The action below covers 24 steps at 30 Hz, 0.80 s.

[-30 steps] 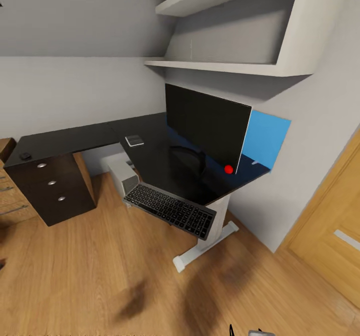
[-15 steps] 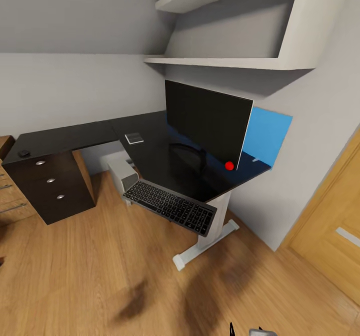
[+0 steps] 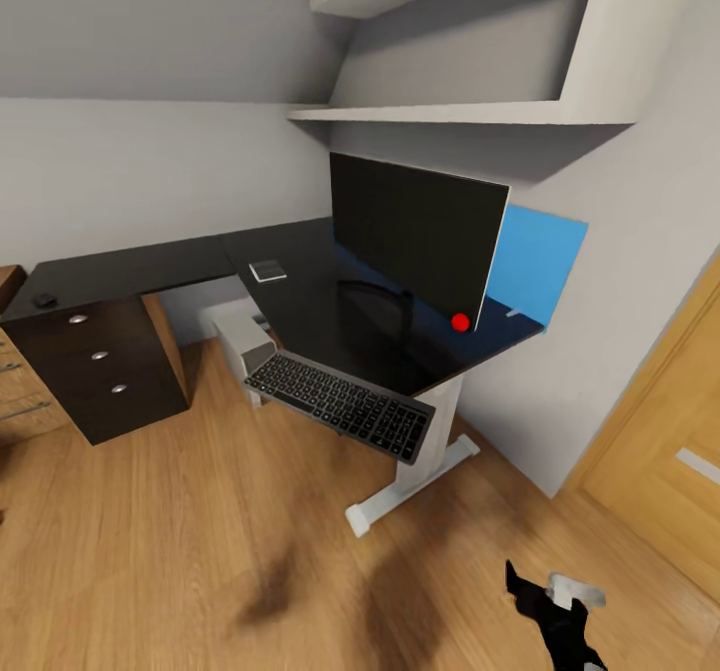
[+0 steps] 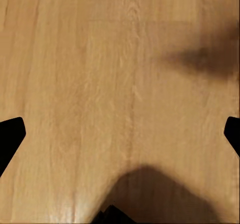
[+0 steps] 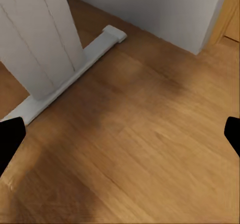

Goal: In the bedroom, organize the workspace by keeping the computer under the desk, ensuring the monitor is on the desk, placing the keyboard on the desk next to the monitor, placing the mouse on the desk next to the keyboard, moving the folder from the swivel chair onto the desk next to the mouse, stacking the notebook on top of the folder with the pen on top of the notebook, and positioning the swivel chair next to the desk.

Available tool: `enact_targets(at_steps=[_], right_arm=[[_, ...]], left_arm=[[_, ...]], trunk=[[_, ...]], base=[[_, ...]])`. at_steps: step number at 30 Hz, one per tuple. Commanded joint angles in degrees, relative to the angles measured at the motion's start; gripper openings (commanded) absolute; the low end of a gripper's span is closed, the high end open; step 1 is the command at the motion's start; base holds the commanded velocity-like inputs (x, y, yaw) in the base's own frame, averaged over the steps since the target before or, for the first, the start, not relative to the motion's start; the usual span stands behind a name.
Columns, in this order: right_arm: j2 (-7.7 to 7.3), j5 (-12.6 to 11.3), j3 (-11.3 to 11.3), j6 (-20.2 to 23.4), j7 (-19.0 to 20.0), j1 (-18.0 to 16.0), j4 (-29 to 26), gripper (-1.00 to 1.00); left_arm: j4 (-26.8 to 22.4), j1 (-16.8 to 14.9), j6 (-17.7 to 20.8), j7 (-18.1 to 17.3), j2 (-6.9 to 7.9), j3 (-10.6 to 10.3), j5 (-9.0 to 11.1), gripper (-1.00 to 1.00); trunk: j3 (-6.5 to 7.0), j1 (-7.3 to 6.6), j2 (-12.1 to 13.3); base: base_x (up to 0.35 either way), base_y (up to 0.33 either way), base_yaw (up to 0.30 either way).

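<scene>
The desk (image 3: 310,301) has a glossy black L-shaped top and a blue back panel (image 3: 535,256). The monitor (image 3: 415,241) stands on it near the wall. The black keyboard (image 3: 338,406) lies at the desk's front edge and juts out over the floor. A small grey notebook (image 3: 267,271) rests near the corner of the top, and the tiny black mouse (image 3: 44,300) sits above the drawers. Under the desk stands the grey computer (image 3: 243,341). My right arm (image 3: 558,619) shows low at the right. Both the right gripper (image 5: 120,139) and the left gripper (image 4: 120,134) are open over bare wood floor.
The desk's white leg (image 5: 40,38) and floor foot (image 5: 95,48) are close to my right gripper. Dark drawers (image 3: 95,376) stand at the left with a light-wood dresser (image 3: 12,406) beyond. A wooden door (image 3: 660,451) is at the right, with white shelves (image 3: 470,111) overhead.
My right arm has come up into the head view at the lower right. The whole picture drifted slightly, so the camera moved; the desk's things lie as before.
</scene>
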Motion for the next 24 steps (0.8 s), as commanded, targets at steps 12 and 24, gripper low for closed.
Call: enact_targets(at_steps=[12, 24], right_arm=[[-4.26, -15.0, -21.5, 39.5, 3.7, -8.2, -18.8, 1.0], [-4.17, -18.9, -23.2, 42.0, 6.4, -9.2, -19.0, 1.0]], left_arm=[[-5.5, -16.0, 7.5, 1.2, 0.5, -0.5, 0.0, 1.0], [-36.6, -16.2, -5.8, 54.7, 2.44, -13.1, -24.1, 1.0]], trunk=[[-2.23, 2.64, -4.9], [-4.38, 5.27, -9.7]], base=[[0.0, 0.0, 0.0], [0.0, 0.0, 0.0]])
